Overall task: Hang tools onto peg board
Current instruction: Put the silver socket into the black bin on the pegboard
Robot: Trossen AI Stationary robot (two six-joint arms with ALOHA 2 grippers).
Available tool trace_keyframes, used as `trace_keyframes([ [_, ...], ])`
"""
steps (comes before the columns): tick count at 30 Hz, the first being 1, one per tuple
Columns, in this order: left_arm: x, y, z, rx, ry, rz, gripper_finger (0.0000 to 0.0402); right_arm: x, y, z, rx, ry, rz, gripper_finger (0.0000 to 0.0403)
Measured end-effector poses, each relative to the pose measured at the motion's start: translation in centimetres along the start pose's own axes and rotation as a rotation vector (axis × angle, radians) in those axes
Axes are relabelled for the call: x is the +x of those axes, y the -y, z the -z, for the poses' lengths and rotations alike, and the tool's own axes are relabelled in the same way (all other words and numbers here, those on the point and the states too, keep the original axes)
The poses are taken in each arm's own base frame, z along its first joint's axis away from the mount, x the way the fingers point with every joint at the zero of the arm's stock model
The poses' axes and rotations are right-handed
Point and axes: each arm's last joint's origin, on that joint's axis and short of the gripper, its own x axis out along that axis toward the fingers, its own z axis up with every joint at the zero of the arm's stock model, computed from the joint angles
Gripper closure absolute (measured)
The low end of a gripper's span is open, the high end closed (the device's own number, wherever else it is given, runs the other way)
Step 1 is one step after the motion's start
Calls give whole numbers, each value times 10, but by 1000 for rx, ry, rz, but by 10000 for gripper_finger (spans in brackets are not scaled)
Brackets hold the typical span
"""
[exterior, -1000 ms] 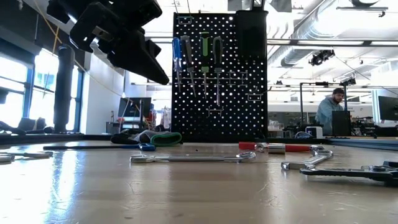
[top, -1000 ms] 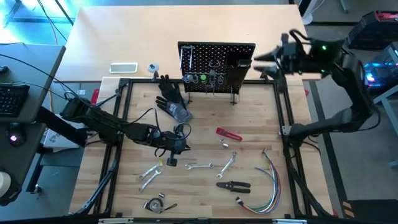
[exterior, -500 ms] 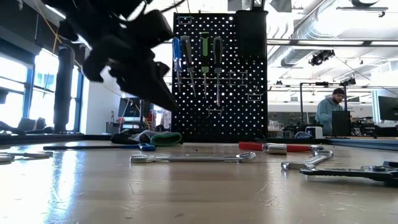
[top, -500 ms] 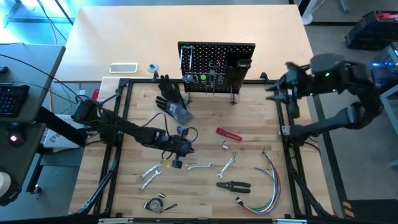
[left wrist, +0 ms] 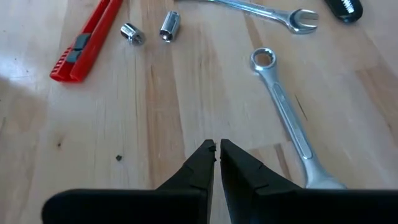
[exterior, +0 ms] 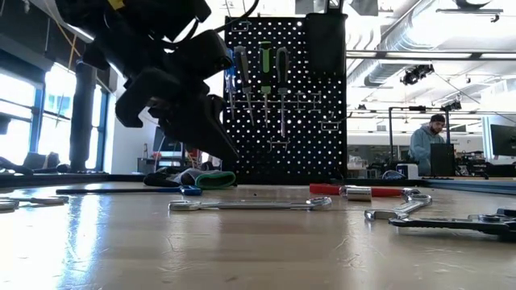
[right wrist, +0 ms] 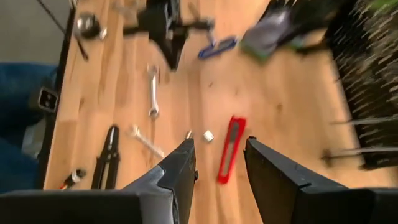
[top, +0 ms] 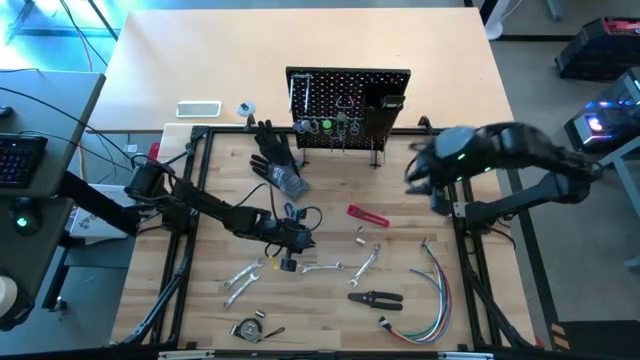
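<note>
Wrench (left wrist: 286, 115) is seen just ahead of the left fingers (left wrist: 217, 149), pressed together above the desk (left wrist: 155, 124); right fingers (right wrist: 217, 152) are held apart, empty, above a red tool (right wrist: 229, 149).

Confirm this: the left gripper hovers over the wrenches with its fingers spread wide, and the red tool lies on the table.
Wrong on the fingers. The left wrist view shows the left gripper shut, tips nearly touching, above the wrenches. The red tool does lie on the table.

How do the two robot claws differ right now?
The left claw hangs low over the wrenches mid-table, its fingers pinched shut; the right claw sits off by the table's right edge near the peg board, its fingers apart. The left points down at the wood; the right is higher up. Both are dark and hold nothing.
</note>
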Motion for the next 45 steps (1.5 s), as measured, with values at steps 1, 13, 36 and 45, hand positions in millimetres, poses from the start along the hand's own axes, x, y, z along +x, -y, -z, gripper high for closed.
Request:
trace_keyframes([
  [1, 0, 0, 0, -1, 1, -2, 382, 10, -1, 3, 6, -21, -10, 267],
  [13, 1, -6, -1, -23, 16, -19, 382, 146, -38, 64, 93, -8, -165, 267],
  [36, 66, 5, 11, -124, 171, 85, 248, 280, -88, 140, -406, 116, -78, 268],
  [45, 76, -5, 2, -139, 190, 107, 254, 290, -84, 129, -571, 19, -16, 268],
])
